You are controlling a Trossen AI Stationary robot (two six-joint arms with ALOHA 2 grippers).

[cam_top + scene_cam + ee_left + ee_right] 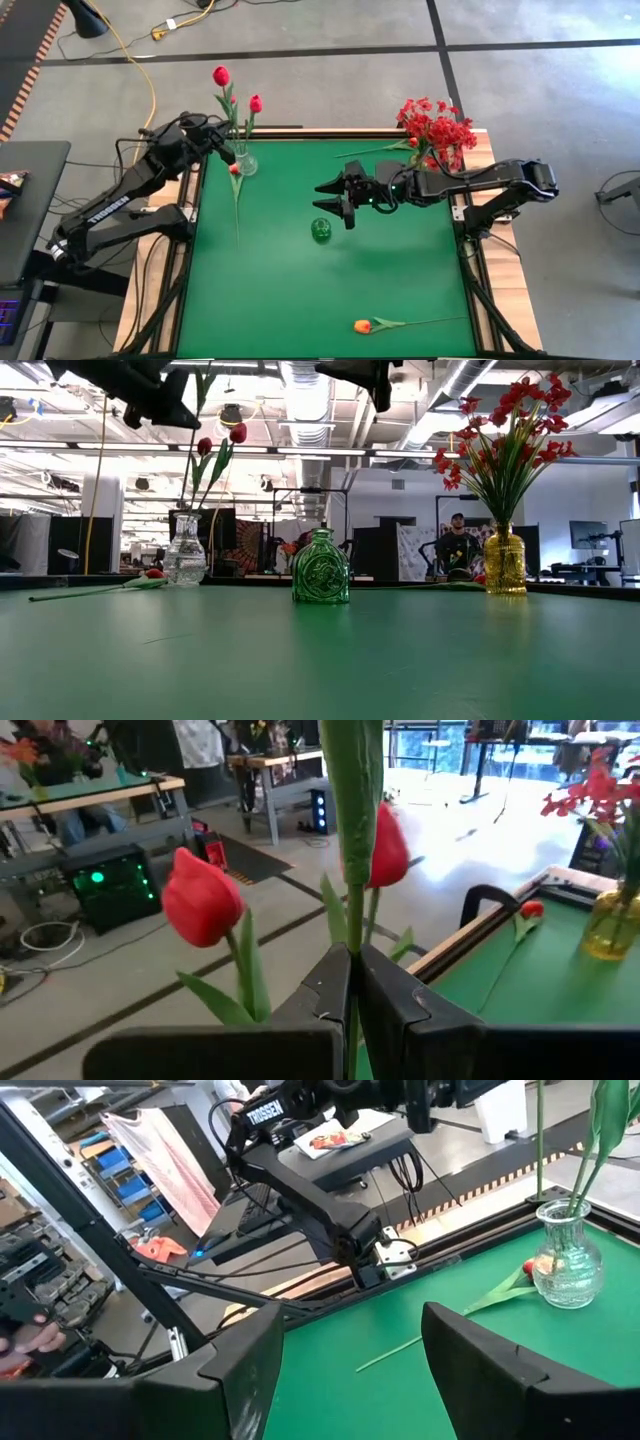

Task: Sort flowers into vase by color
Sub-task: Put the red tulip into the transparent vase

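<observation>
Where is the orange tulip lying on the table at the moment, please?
In the high view, the orange tulip lies flat near the green table's front edge, apart from the green vase and both arms.

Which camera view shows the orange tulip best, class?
The high view: the orange tulip lies whole on the green table, near its front edge. The low view and both wrist views show none of it.

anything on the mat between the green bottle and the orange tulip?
Nothing. In the high view the green mat is bare between the green bottle and the orange tulip lying near the table's front edge.
</observation>
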